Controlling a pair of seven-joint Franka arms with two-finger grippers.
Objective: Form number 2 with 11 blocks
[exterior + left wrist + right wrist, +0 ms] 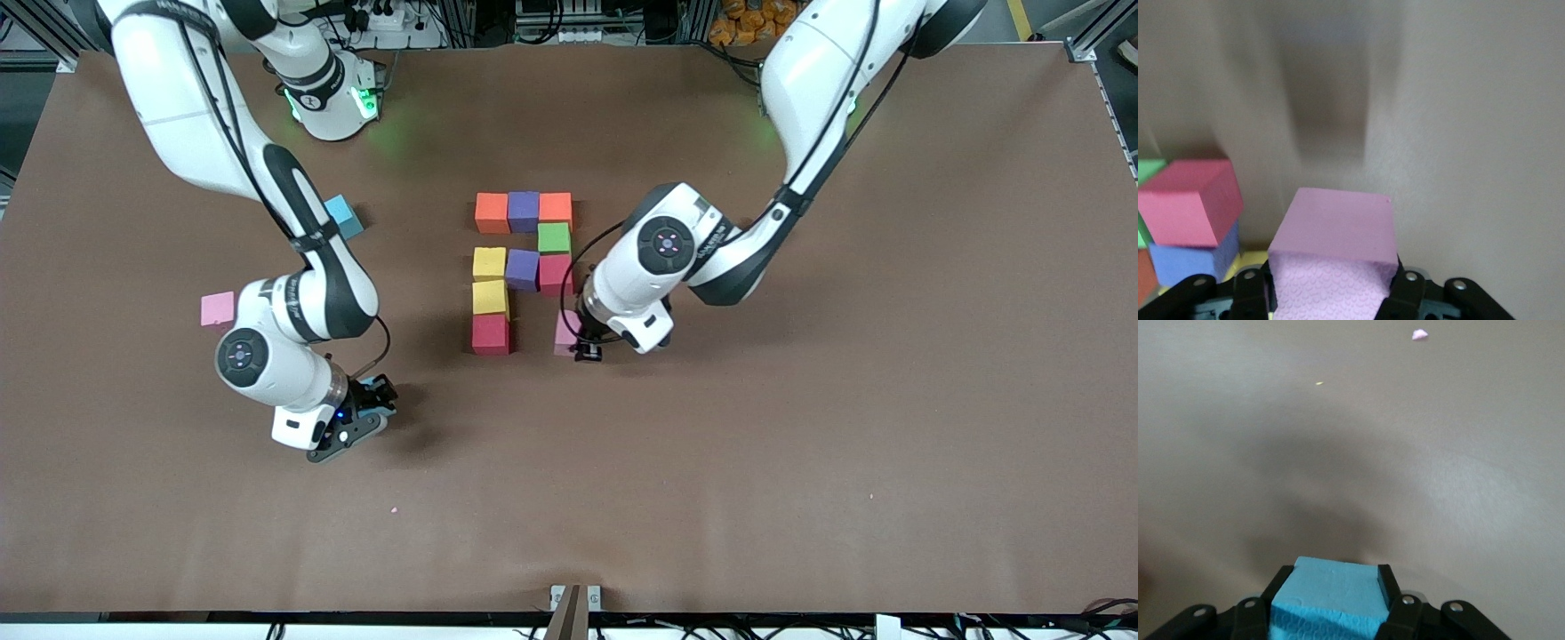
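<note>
The left gripper [585, 348] is clamped on a light pink block [1333, 260], low beside the block figure [523, 267] and one gap away from the red block [491, 334] at the figure's end nearest the front camera. The figure holds nine blocks: an orange, purple, orange row farthest from the camera, green and red beneath it, purple and yellow beside, then yellow and red.

The right gripper [363, 418] grips a sky blue block [1328, 597] low over bare table [711, 498], toward the right arm's end from the figure.

Another pink block [218, 309] and another blue block [343, 216] lie toward that same end, well apart from the figure.
</note>
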